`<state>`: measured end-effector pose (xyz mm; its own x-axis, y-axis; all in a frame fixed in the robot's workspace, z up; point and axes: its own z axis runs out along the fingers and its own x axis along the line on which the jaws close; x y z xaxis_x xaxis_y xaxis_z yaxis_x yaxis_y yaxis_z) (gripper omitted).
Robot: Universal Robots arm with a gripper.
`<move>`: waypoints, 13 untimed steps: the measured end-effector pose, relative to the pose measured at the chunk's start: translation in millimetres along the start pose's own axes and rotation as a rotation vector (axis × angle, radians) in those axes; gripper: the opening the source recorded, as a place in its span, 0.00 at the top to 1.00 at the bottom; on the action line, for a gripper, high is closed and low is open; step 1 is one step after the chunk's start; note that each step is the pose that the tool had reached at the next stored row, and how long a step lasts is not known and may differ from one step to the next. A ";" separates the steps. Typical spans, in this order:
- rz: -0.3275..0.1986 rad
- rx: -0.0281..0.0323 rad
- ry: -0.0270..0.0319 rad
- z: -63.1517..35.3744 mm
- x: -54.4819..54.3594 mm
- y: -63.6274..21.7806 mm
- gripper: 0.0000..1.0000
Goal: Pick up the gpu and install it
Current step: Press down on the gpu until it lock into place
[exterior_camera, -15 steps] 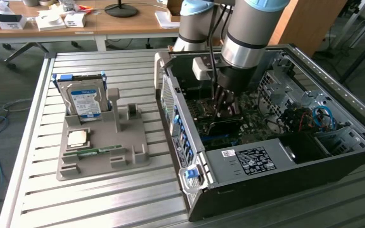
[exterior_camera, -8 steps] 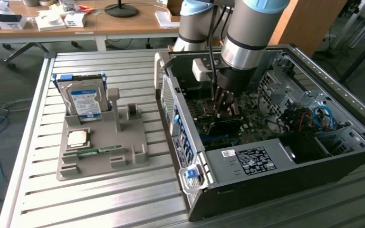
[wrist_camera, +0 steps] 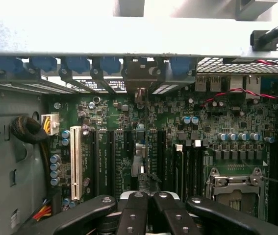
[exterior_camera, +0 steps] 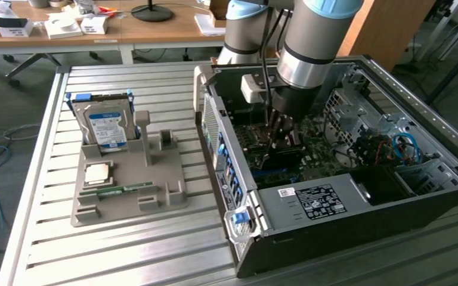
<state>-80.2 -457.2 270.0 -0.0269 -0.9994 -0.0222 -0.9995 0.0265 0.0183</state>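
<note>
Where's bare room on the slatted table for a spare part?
Free: the slatted metal table in front of the grey plastic parts holder, and the strip beyond the blue-labelled silver hard drive. Crowded: inside the open black computer case, where the black gripper sits.

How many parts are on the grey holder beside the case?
3: a blue-labelled hard drive upright at the holder's far end, a square processor chip flat in front of it, a green memory stick nearest the camera. Its posts may hide more.
</note>
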 end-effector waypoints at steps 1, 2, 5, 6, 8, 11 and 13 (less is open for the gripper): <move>0.000 0.0000 0.0000 0.0 0.0 0.0 0.89; 0.000 0.0001 -0.0001 0.1 0.0 0.0 0.89; 0.000 0.0002 -0.0034 0.4 -0.3 0.0 0.89; 0.000 0.0003 -0.0044 0.4 -0.4 0.0 0.89; 0.000 0.0001 -0.0046 0.6 -0.4 0.0 0.89; 0.000 0.0000 -0.0045 1.7 -0.4 -0.1 0.89; 0.000 0.0000 -0.0044 1.8 -0.5 -0.1 0.89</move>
<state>-80.2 -456.6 268.2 -0.0268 -0.9993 -0.0266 -0.9995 0.0263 0.0183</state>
